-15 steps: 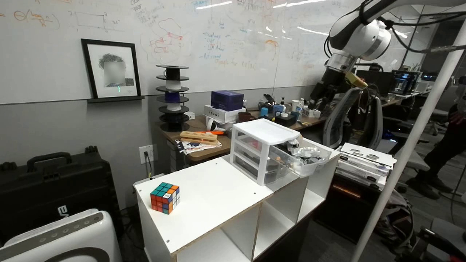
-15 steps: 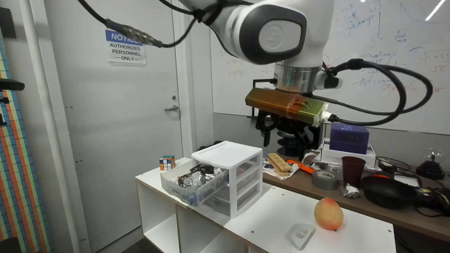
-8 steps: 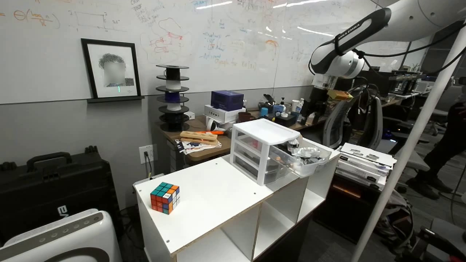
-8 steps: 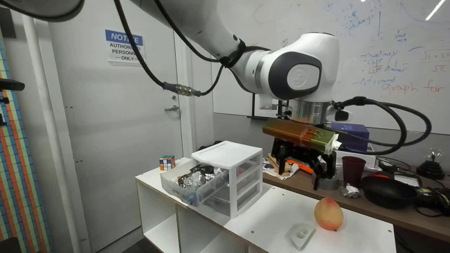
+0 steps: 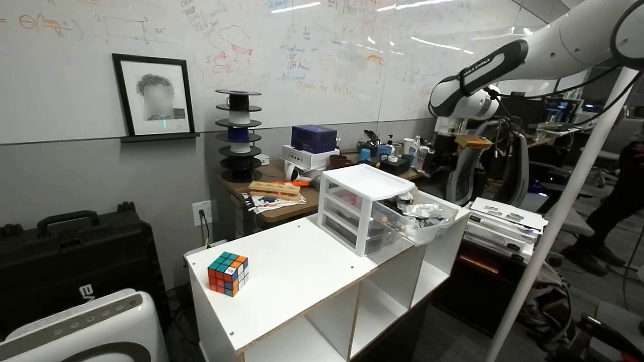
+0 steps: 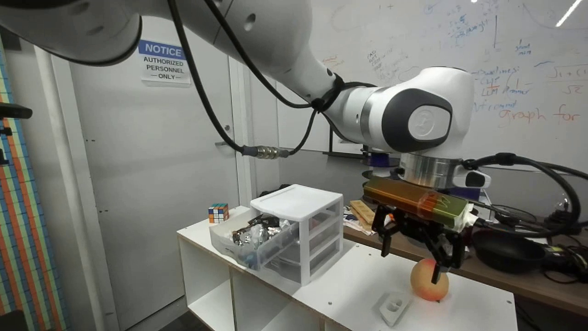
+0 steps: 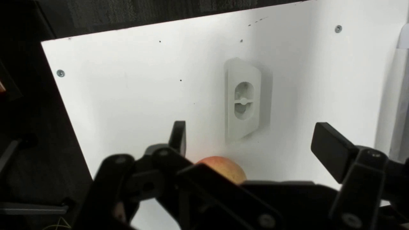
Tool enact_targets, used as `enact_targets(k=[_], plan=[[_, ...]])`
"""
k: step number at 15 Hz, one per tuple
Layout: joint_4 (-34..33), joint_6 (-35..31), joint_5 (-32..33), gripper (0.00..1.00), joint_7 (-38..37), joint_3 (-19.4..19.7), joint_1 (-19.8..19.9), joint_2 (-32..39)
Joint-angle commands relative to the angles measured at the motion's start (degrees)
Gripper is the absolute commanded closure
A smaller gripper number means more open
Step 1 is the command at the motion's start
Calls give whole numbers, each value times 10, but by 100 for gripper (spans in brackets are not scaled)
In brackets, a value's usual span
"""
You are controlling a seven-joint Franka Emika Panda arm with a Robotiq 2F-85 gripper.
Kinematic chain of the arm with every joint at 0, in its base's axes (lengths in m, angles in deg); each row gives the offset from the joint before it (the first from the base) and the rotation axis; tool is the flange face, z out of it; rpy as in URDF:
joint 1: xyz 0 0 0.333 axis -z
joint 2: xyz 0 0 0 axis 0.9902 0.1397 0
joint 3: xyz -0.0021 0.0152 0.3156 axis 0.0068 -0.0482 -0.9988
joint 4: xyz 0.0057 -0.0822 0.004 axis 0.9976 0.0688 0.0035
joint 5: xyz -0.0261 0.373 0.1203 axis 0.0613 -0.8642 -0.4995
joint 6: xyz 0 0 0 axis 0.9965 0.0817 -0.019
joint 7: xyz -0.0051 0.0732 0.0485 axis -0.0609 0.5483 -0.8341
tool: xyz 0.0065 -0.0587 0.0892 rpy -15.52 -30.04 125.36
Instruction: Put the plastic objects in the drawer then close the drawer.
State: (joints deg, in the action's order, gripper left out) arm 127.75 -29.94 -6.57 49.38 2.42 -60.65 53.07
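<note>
Lowered since a moment ago, with fingers spread wide above the table, near a white plastic piece and a fruit. Well apart from the drawer, jutting from its white unit.

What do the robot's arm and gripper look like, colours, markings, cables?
The arm is white, with partly readable white lettering on a black panel, a dark cap with a pale oval badge, and a silver collar. Black cables run along it. Below the collar sits an amber-and-olive box. The gripper is black, with jointed, blocky-tipped fingers.
</note>
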Motion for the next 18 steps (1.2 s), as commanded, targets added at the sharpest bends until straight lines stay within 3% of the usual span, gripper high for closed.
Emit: enact_targets(k=[1, 18], plan=[[-67, 26, 13, 0, -12, -9, 15, 48], [-168, 39, 47, 0, -2, -29, 7, 166]])
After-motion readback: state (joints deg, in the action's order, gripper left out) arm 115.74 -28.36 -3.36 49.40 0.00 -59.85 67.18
